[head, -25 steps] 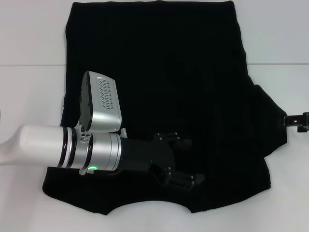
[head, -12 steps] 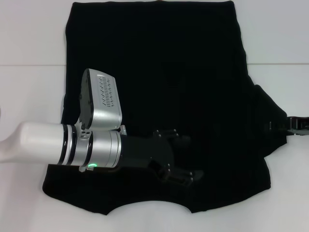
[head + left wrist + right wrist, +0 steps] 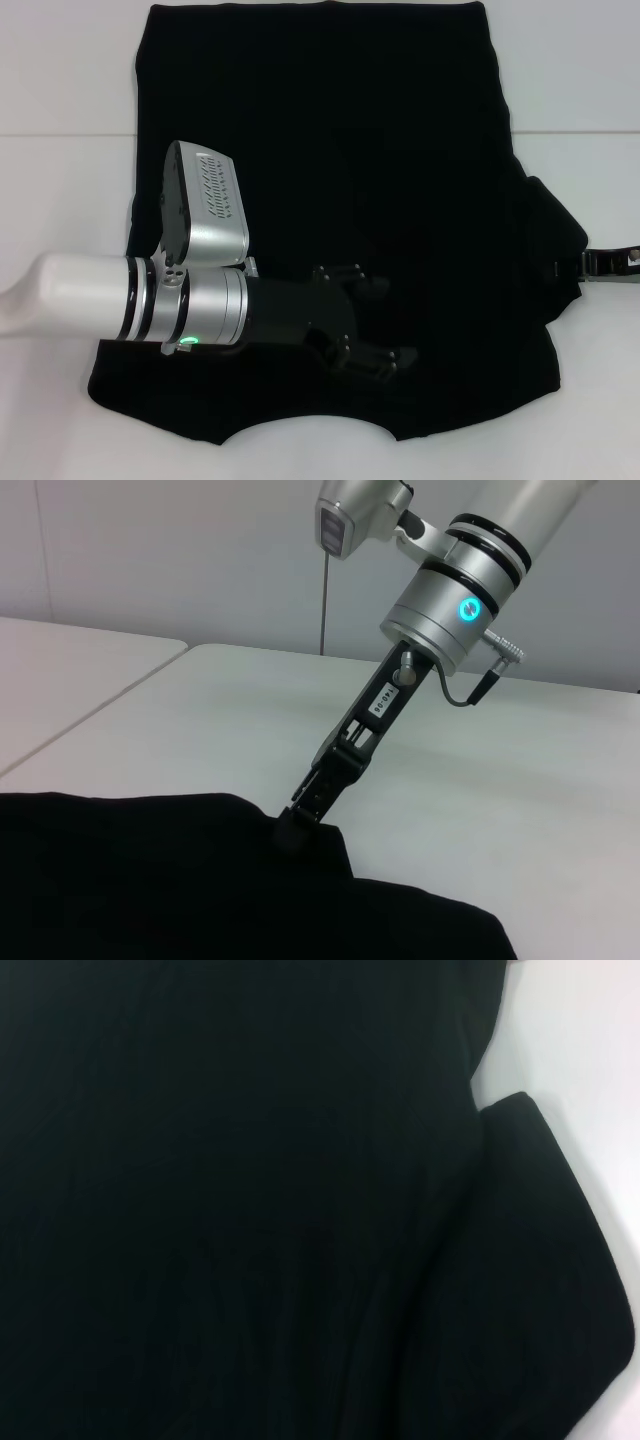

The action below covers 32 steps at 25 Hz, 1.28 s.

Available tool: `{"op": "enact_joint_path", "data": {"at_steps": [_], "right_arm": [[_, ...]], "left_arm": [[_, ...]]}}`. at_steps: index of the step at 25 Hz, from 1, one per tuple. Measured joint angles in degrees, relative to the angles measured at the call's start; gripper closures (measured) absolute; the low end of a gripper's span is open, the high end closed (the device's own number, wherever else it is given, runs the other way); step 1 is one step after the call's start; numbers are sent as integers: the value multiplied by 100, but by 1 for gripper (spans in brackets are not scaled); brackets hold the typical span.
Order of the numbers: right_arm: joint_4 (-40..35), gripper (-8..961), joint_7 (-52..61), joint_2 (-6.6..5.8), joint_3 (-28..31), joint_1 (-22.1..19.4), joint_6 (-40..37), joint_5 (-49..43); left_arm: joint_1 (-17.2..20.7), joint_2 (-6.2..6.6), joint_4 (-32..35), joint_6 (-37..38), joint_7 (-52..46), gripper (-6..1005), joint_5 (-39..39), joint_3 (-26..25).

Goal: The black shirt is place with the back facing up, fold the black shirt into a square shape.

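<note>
Black shirt (image 3: 400,180) lies spread flat on the white bench (image 3: 60,80), filling most of the head view, plain side up, collar edge toward the robot. Left sleeve looks already folded in over the body; right sleeve sticks out sideways.

Left gripper (image 3: 385,320) hovers low over the near-middle of the shirt, just above the collar area, arm coming in from the left. Its fingers (image 3: 380,362) are spread apart, nothing between them; contact with the cloth is hard to judge, black on black.

Right gripper (image 3: 292,832) is at the tip of the right sleeve, at the shirt's right edge. In the left wrist view its tip meets the sleeve corner and the cloth bunches slightly there, probably pinched, but the fingers are too dark to confirm, so cannot tell. Right wrist view shows only shirt and a strip of bench.
</note>
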Motion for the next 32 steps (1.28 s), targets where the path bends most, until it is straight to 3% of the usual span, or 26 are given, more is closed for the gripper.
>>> {"op": "enact_joint_path", "data": {"at_steps": [4,9,15,32], "right_arm": [[-2,484,0,0,4,-1,0,0],[-10,729,0,-29,30,-46,1,3],[-102,941,-1,-81,57,-178,1,20],[-917,941,-89,-100,783,-868,-280,46]], "left_arm": [[11,0,0,-1,4,62,-40,-2],[10,0,1,6,-18,63,-61,-8],[7,0,-6,48,-22,64,-188,-4],[34,-9,-64,139,-182,70,-292,-8]]}}
